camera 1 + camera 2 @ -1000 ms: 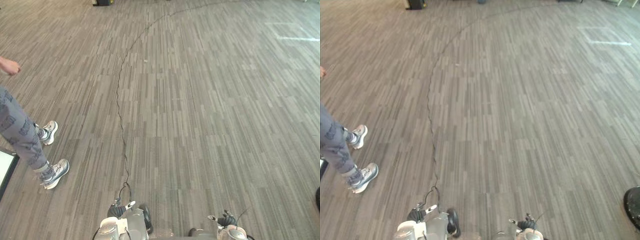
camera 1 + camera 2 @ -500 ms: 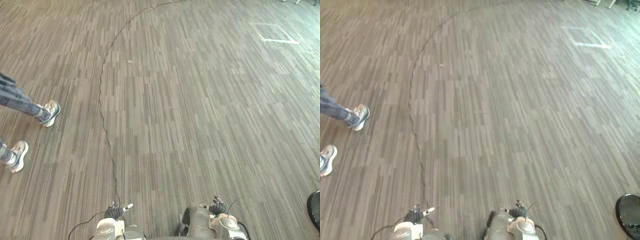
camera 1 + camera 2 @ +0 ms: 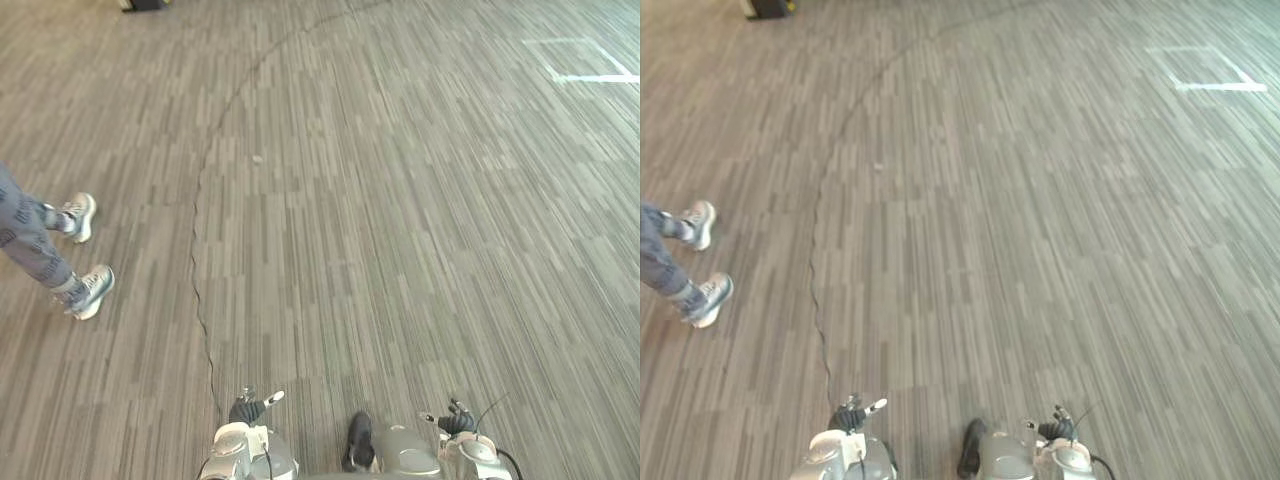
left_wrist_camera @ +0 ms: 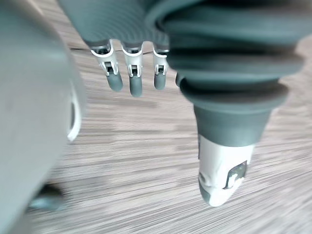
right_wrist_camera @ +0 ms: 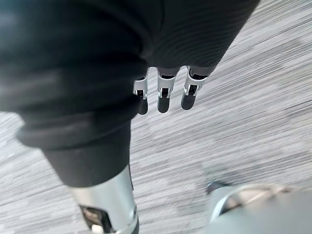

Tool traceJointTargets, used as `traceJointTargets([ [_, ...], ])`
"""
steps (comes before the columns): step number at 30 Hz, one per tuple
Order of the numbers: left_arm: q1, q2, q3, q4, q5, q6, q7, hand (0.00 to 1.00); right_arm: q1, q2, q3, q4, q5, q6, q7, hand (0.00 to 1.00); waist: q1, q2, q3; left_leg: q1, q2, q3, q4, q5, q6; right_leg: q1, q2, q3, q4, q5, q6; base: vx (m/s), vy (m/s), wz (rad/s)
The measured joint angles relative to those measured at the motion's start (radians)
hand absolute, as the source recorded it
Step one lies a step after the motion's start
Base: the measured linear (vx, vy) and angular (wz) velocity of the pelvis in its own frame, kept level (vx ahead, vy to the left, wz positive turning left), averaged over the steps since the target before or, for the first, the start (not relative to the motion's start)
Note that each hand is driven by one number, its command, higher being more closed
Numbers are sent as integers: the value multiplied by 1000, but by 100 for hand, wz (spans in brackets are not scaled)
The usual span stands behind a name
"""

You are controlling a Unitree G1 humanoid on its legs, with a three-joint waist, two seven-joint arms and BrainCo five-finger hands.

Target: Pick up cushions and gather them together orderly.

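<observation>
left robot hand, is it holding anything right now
No, the left robot hand hangs open, with nothing in it, above the grey striped carpet floor.

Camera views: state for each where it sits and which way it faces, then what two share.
Left eye view: on the head, facing down and ahead over the floor; a person's shoes left, white floor marking far right.
Right eye view: beside it on the head, same aim; shares those shoes and marking.
Left wrist view: on the left wrist, looking along the left hand, fingers straight, at the floor.
Right wrist view: on the right wrist, along the right hand, fingers straight, at the floor.
</observation>
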Motion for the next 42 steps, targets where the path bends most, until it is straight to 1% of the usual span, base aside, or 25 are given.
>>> traceJointTargets([
  [2,0,1,2,-9,-1,-5,0,0,-1,12,-11,0,6,0,-2,0,8,-5,1,-43,-78,-36,-284,52,-9,48,-22,13,-34,-11,32,451,123,-22],
  [4,7,9,2,-8,-4,-5,2,0,-1,28,-17,5,8,-1,-7,0,28,-12,-5,-48,-149,-144,-532,236,-38,102,-35,59,-77,-25,81,501,199,-59],
  [5,13,17,1,-4,-12,-3,3,0,-1,47,-6,7,7,-1,-7,0,38,-29,-15,-31,-175,-164,-535,320,6,128,-48,99,-98,-27,105,459,190,-62],
  [7,7,49,2,-10,-17,-4,0,0,-10,78,8,11,3,-2,-4,0,33,-83,-18,-55,-187,-132,-423,246,66,119,-92,139,-74,-15,129,618,233,-38],
  [8,6,58,4,-14,-22,-5,1,0,-8,83,8,12,-2,-2,-4,0,40,-98,-22,-65,-181,-121,-356,206,71,111,-105,168,-38,-15,129,701,292,-54],
  [10,10,60,9,-6,-23,-2,5,0,3,82,13,9,-10,-6,-3,0,41,-114,-39,-19,-169,-74,-247,106,93,12,-150,240,261,-13,132,529,257,-90],
  [11,14,62,-5,7,-24,-2,6,0,11,79,23,-1,-10,-12,-1,0,35,-110,-39,67,-174,-58,-281,14,88,-109,-200,248,554,25,160,428,179,-85],
  [13,13,72,-9,15,-23,-1,6,0,7,85,24,-7,-8,-17,4,0,27,-115,-29,108,-185,-42,-288,-23,87,-177,-236,246,701,11,166,402,92,-50],
  [15,25,90,-19,33,-33,13,12,0,-9,76,59,-20,-10,-21,15,0,4,-127,-27,257,-187,12,-362,-54,85,-290,-264,131,799,-85,108,496,26,-60],
  [18,42,76,-19,33,-39,13,14,0,-21,59,62,-46,-10,-34,24,0,-14,-92,-25,399,-148,85,-488,-50,78,-406,-215,-44,592,-113,71,471,13,-47],
  [21,38,61,-20,38,-39,14,13,0,-51,41,57,-47,-9,-33,27,0,-20,-64,-15,494,-130,134,-600,-26,35,-479,-181,-147,270,29,61,511,-38,-25],
  [22,39,56,-21,52,-29,14,13,0,-49,40,55,-46,-10,-33,30,0,-24,-77,-19,551,-143,138,-635,-12,-4,-486,-165,-186,62,158,40,623,-116,-14],
  [23,41,56,-20,66,-20,15,12,0,-47,39,50,-46,-9,-33,34,0,-26,-74,-19,579,-143,135,-631,-11,-37,-481,-153,-170,43,255,-31,797,-179,-27],
  [24,40,39,-17,83,-15,16,11,0,-58,25,44,-47,-10,-34,36,0,-31,-41,-30,603,-102,129,-606,5,-74,-494,-138,-161,130,279,-108,687,-195,-30],
  [25,35,26,-17,82,5,16,6,0,-64,17,34,-53,-11,-36,37,0,-36,-4,-41,575,-56,105,-514,42,-134,-511,-125,-159,220,198,-119,690,-211,-38],
  [26,26,18,-19,81,15,14,4,0,-64,17,17,-59,-11,-35,39,0,-37,7,-37,542,-28,73,-409,88,-146,-507,-114,-153,263,156,-110,670,-270,-45],
  [27,19,10,-16,82,23,14,4,0,-63,18,11,-63,-13,-31,39,0,-41,26,-35,457,22,7,-178,208,-123,-472,-89,-136,272,104,-108,547,-228,-51],
  [28,19,4,-15,81,25,14,2,0,-62,22,13,-62,-13,-28,39,0,-40,41,-34,395,58,-28,-18,230,-115,-437,-60,-129,252,89,-107,682,-208,-80],
  [29,18,-3,-14,78,26,13,-1,0,-57,23,16,-56,-12,-17,35,0,-38,53,-23,293,99,-52,251,189,-116,-345,-3,-92,205,69,-107,639,-107,-80],
  [31,21,2,6,51,30,12,0,0,-23,35,21,-64,-10,-7,29,0,-23,36,-13,211,94,-50,387,114,-85,-211,33,-35,133,42,-102,637,-82,-88],
  [34,36,5,32,11,27,2,0,0,10,45,21,-75,-9,-5,29,0,7,13,-18,35,47,-28,288,42,-16,-51,71,93,18,12,-85,527,-8,-111],
  [37,48,2,49,-9,-7,-17,2,0,1,46,22,-53,-9,-7,29,0,24,9,-18,-57,-74,-95,-147,40,-11,44,51,231,-27,-19,-41,560,165,-138],
  [39,54,-4,60,-6,-13,-25,3,0,8,42,24,-38,-10,-12,27,0,25,12,-22,-58,-126,-173,-493,146,-55,114,34,316,-65,-57,-1,557,299,-124],
  [41,54,2,62,-10,-21,-31,1,0,23,35,59,-20,-10,-12,22,0,42,-16,-42,-64,-138,-194,-495,286,-35,162,4,397,-65,-110,47,614,366,-120],
  [42,54,18,62,-6,-20,-29,2,0,32,57,66,0,-11,-13,24,0,48,-50,-74,-81,-163,-190,-428,264,2,156,-26,420,-41,-119,54,649,339,-93],
])
